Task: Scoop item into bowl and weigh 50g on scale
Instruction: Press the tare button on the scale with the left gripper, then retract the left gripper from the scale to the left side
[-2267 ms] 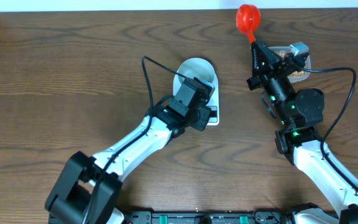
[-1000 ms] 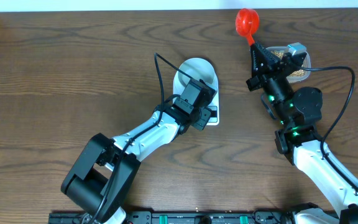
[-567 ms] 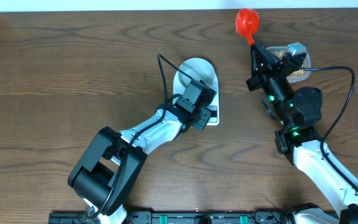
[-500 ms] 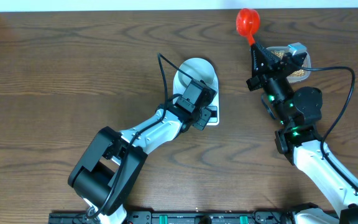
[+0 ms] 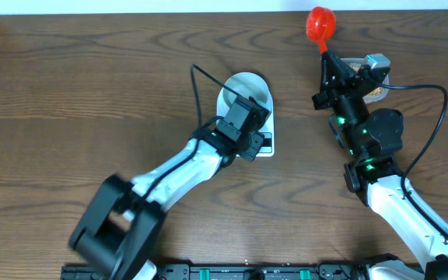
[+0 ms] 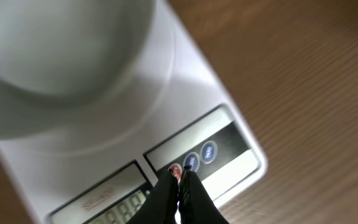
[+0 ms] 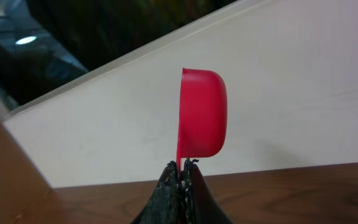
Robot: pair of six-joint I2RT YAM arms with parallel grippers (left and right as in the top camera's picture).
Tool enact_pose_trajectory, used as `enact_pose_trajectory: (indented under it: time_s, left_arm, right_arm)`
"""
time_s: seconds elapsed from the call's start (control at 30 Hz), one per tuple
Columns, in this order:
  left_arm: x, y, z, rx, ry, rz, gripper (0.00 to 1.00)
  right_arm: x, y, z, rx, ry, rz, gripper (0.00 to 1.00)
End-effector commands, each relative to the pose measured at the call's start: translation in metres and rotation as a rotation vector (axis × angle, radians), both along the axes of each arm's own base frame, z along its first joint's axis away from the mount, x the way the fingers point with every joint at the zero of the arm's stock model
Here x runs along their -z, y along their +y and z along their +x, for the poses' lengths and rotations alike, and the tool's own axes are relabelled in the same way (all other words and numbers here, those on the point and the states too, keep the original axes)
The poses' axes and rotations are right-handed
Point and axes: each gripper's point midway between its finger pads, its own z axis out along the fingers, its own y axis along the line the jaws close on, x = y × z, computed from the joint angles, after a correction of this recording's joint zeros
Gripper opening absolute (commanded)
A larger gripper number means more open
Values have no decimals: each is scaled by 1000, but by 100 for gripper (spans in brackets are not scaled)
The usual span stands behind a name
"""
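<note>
The white scale (image 5: 264,145) stands mid-table with the white bowl (image 5: 245,92) on it. In the left wrist view the bowl (image 6: 55,56) sits above the scale's display (image 6: 107,199) and round buttons (image 6: 191,160). My left gripper (image 5: 253,136) (image 6: 180,175) is shut, with its tips on the red button. My right gripper (image 5: 329,64) (image 7: 183,167) is shut on the handle of a red scoop (image 5: 320,23) (image 7: 202,113), held up at the far right. The beans lie in a clear tub (image 5: 373,87) behind the right arm, mostly hidden.
The table's far edge meets a white wall (image 7: 291,93) just behind the scoop. The right arm's black wrist (image 5: 379,132) sits beside the tub. A cable loops over the left arm (image 5: 189,89).
The right gripper has swung the red scoop slightly right and farther back. The left gripper stays at the scale's buttons while the left arm's base end shifts.
</note>
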Motion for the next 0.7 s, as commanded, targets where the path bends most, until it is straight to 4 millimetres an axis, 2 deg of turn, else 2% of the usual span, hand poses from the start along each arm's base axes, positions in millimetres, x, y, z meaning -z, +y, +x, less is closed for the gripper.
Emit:
enact_pose_trajectory:
  time_s: [0.0, 0.07, 0.2, 0.37, 0.57, 0.67]
  left_arm:
    - [-39, 1, 3, 5, -84, -40, 7]
    - [-50, 1, 4, 5, -105, -55, 7]
    - [-47, 5, 3, -8, -102, -33, 7]
    - [-51, 26, 11, -83, -150, 52, 7]
    - [-87, 58, 20, -183, -242, 74, 8]
    - [-109, 76, 18, -226, -268, 53, 27]
  right_arm:
    - [-10, -14, 6, 78, -25, -6, 1]
    - [-9, -13, 9, 78, -20, -11, 1]
    - [7, -9, 22, 73, 66, -35, 1]
    - [33, 14, 35, -42, 214, -143, 1]
    - [44, 20, 38, -79, 290, -182, 1]
    - [47, 20, 37, -79, 301, -184, 1]
